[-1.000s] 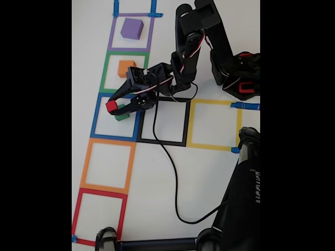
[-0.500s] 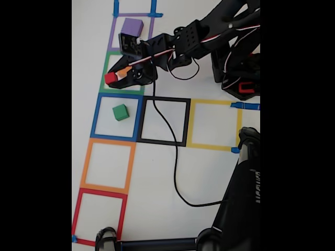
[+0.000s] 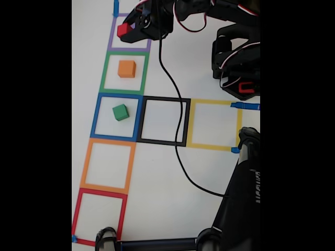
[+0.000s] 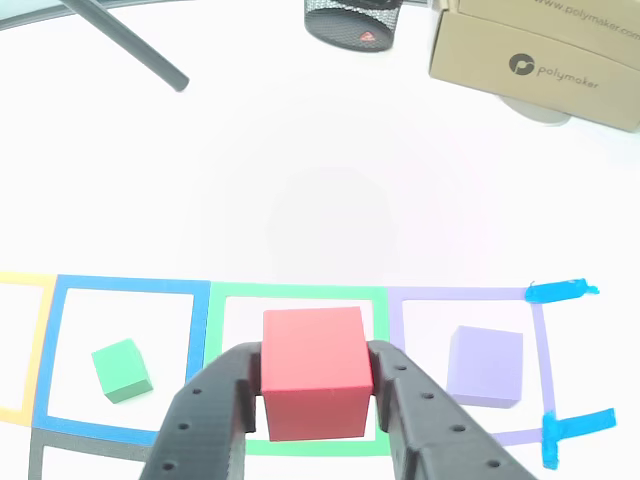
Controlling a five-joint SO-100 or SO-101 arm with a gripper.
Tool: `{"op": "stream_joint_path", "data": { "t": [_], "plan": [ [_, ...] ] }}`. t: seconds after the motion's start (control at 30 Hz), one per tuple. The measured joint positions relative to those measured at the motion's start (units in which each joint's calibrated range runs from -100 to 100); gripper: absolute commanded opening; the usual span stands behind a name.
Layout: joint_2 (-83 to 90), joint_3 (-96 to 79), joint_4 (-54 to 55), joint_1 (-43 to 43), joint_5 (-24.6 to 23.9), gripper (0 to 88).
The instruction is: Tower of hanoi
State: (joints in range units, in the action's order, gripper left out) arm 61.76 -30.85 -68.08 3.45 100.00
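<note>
The arm reaches far out, its end effector (image 4: 315, 385) clamped on the red cube (image 4: 314, 370) between both fingers.

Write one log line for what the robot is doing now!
gripper: shut on red cube | above purple square | orange cube, green cube: resting

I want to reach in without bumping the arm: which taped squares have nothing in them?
Free: the black square, yellow square, lower orange square and red square. Crowded: the top, where the claw holds the red cube above the purple square.
</note>
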Motion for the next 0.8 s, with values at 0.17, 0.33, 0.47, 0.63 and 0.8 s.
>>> {"op": "stream_joint_path", "data": {
  "t": [0.17, 0.33, 0.47, 0.63, 0.8],
  "plan": [
    [-0.8, 18.9, -13.3, 8.2, 0.0, 2.7],
    [1.4, 19.8, -16.0, 16.9, 0.0, 2.6],
    [5.2, 11.5, -12.7, 20.8, 0.0, 2.6],
    [8.4, -4.2, -1.3, 24.7, 0.0, 2.6],
    [7.5, -23.2, 17.7, 28.4, 0.0, 2.6]
  ]
}}
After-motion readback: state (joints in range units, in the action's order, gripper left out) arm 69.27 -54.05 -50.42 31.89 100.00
